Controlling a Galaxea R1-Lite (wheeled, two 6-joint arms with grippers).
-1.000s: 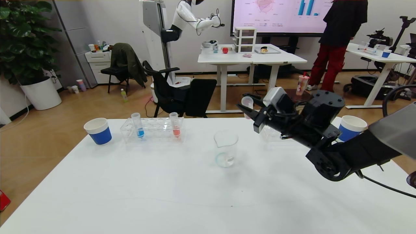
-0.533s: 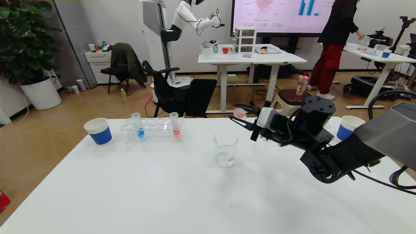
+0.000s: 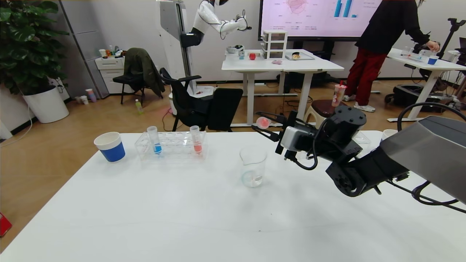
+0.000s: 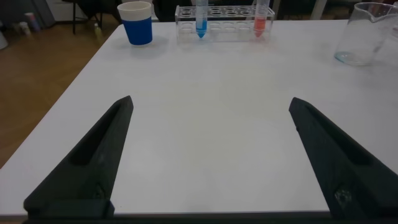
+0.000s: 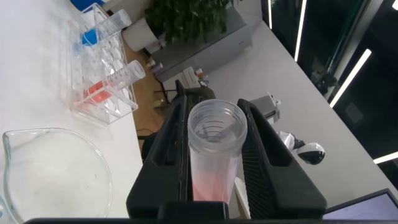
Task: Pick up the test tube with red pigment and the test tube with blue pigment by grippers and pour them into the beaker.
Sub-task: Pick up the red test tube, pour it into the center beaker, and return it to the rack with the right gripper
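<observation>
My right gripper (image 3: 267,127) is shut on the test tube with red pigment (image 3: 263,122), held tilted above the table, just behind and to the right of the beaker (image 3: 253,167). In the right wrist view the tube (image 5: 214,149) sits between the two fingers, its open mouth facing the camera and pale pink liquid low inside, with the beaker's rim (image 5: 56,174) beside it. The test tube with blue pigment (image 3: 155,140) stands in the clear rack (image 3: 171,147). My left gripper (image 4: 211,162) is open and empty, low over the near table, and is out of the head view.
A tube of deeper coral-red liquid (image 3: 196,140) stands in the same rack. A blue-and-white paper cup (image 3: 110,146) is at the far left; another (image 3: 389,134) peeks from behind my right arm. A second clear rack (image 3: 361,137) lies behind that arm.
My right gripper has carried the red tube left, from beside the right rack to near the beaker, and tipped it further over. A person in the background reached toward the table on the right.
</observation>
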